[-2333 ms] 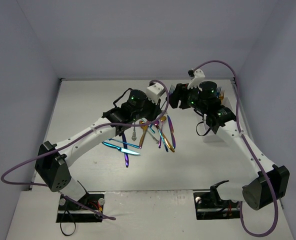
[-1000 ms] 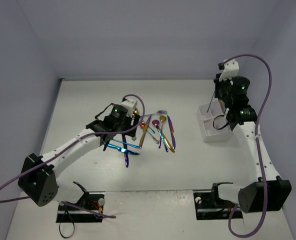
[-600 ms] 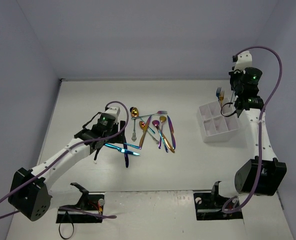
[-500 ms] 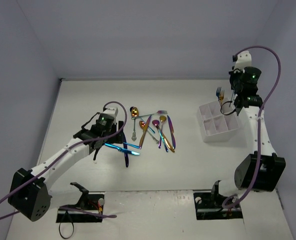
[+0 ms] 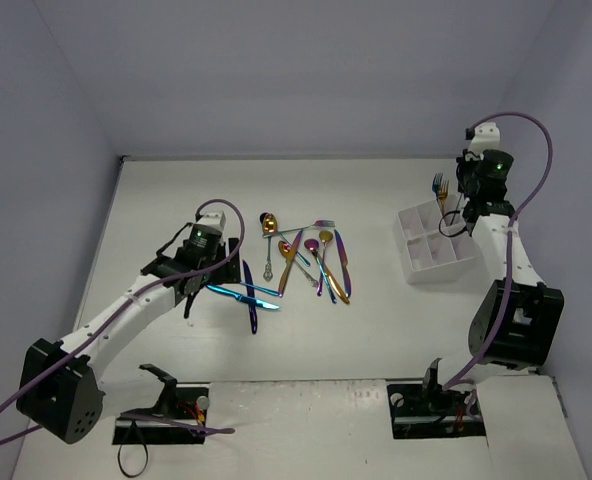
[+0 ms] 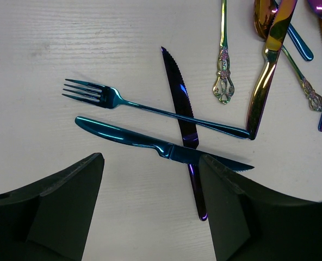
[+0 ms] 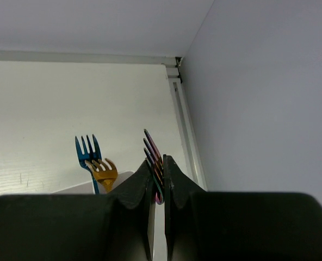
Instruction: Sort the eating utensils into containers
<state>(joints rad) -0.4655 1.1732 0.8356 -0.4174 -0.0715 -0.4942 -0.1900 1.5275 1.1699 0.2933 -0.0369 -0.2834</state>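
Left gripper [image 6: 151,163] hangs wide open, empty, over blue knife [image 6: 150,142] lying on table [image 6: 41,54] among loose utensils [image 6: 264,70]; right gripper [image 7: 158,163] clamps rainbow fork [image 7: 152,149] at far corner of white caddy [image 5: 421,272], beside upright blue fork [image 7: 87,149], gold fork [image 7: 102,171].

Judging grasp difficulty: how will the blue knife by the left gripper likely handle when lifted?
The blue knife looks like stiff metal, unlikely to flex. Its glossy finish may slip when pinched. Lying flat and crossing the purple knife, it may drag that along.

Blue fork [image 7: 87,149], gold fork [image 7: 102,172], purple fork [image 7: 152,159], white caddy [image 5: 441,272].
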